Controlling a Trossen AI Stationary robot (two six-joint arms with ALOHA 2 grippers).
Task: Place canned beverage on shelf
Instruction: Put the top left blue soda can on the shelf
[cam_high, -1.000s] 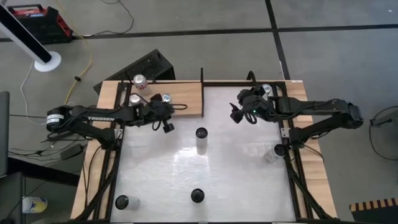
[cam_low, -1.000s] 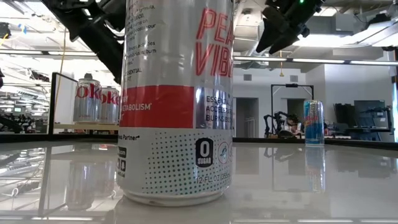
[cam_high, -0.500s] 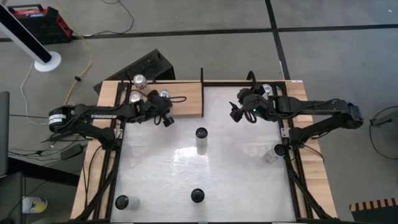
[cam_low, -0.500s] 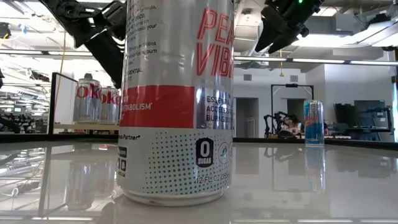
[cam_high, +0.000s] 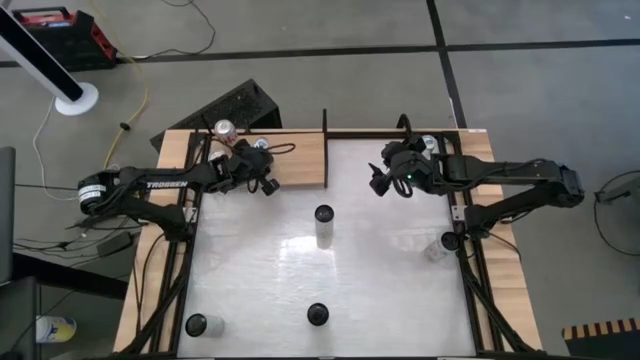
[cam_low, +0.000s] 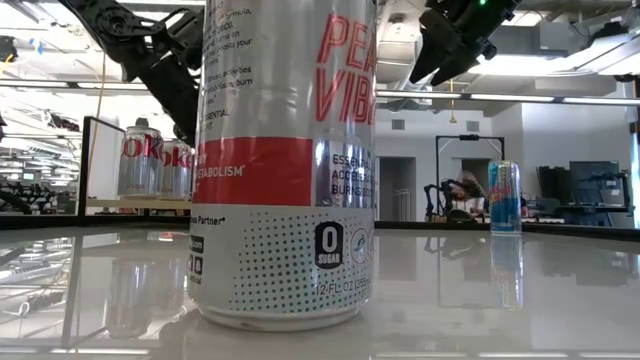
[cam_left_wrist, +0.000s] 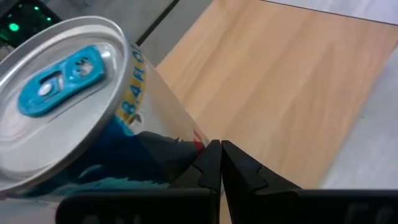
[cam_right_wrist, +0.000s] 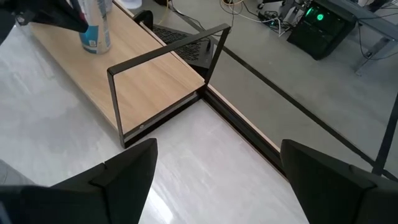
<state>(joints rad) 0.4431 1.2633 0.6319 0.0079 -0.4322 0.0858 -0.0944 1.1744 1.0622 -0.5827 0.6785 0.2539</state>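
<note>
The shelf (cam_high: 300, 160) is a light-wood board at the table's far left. A blue can (cam_left_wrist: 74, 112) with a blue tab stands upright on it (cam_high: 260, 147). My left gripper (cam_high: 268, 186) is shut and sits right beside this can, over the shelf's near edge. A silver and red can (cam_high: 224, 128) stands at the shelf's far left; the low view shows two such cans (cam_low: 150, 160) there. My right gripper (cam_high: 378, 184) hangs open above the table's far right, holding nothing. My left gripper has its shut fingers (cam_left_wrist: 208, 165) against the blue can's side wall (cam_left_wrist: 174, 140), below its lid, touching with the outer side of one finger. The fingers slant down from the table's near left. The can stands on its base on the shelf.
Loose cans stand on the white tabletop: one at the middle (cam_high: 322, 225), one at the near edge (cam_high: 318, 315), one near left (cam_high: 197, 324), one at the right edge (cam_high: 437, 245). A thin black frame (cam_right_wrist: 168, 68) rises at the shelf's right end.
My left gripper, still shut, has swung toward the table's far edge, over the shelf's near edge. The blue can beside it has slid a little toward the far edge along the shelf, staying upright.
</note>
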